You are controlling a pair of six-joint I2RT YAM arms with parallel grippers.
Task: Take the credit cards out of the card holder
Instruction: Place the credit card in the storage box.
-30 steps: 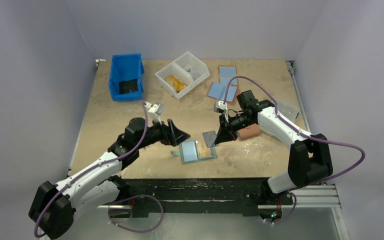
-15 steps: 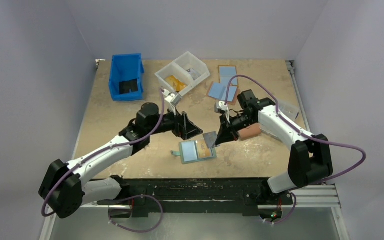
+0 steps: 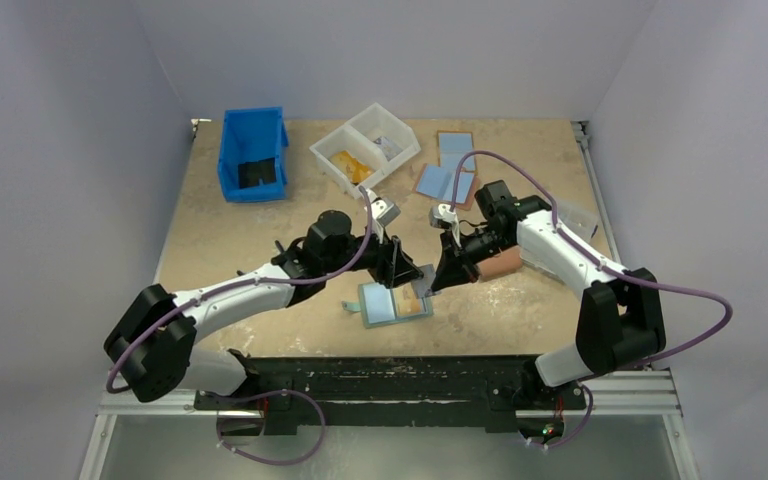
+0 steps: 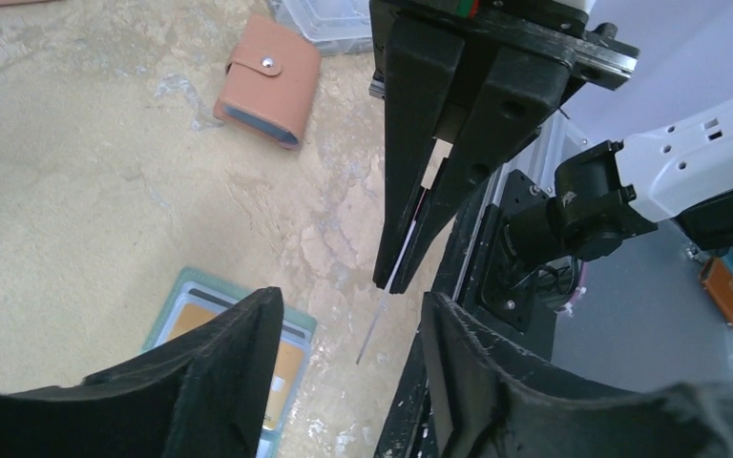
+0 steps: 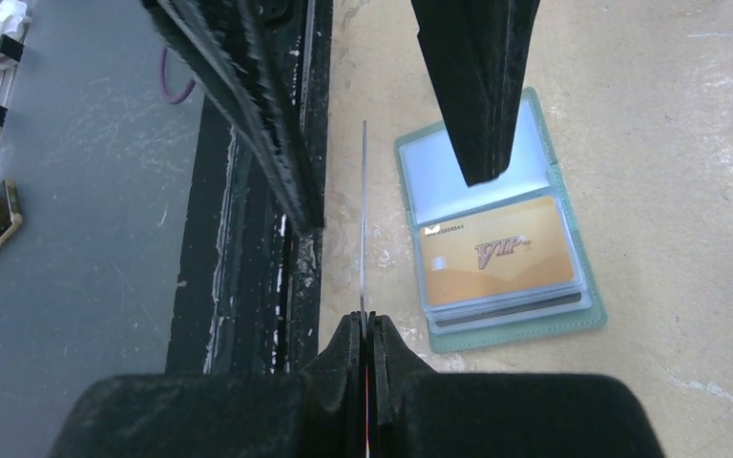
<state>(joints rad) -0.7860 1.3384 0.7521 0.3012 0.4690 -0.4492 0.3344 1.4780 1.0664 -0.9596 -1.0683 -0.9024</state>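
Right wrist view had the thin dark plastic credit card (image 5: 363,219) dead edge-on: out of the holder, off the table, standing up from the right gripper (image 5: 365,320), whose jaws were pressed together on its lower edge. Small bite, most of the card free. We judged it light, stiff across the width but springy along the length, and slick on both faces, so it would pivot in a shallow pinch if bumped. Best hold: flat on both faces, on the free half, clear of the right fingertips.

The left gripper (image 5: 396,202) was spread, one finger either side of that free half, neither pad touching as far as we could see. Left wrist view agreed: the card was a thin pale line running between its two black fingers (image 4: 219,382). It looked like a handover; we'd want the left pinch seated before the right lets go.

Just beneath, the small teal-green soft folding card holder (image 5: 525,331) lay open flat on the beige table (image 3: 260,230), toward the near edge. One tan-orange "VIP" card (image 5: 496,262) sat in a clear sleeve; dark edges showed below it, possibly more cards, we couldn't tell. We expected sleeve friction plus a light, floppy wallet: pulled one-handed, the whole holder would drag. Pin the teal cover, take the card at the sleeve mouth.

A salmon-pink snap wallet (image 4: 267,86) lay closed further back, well apart.
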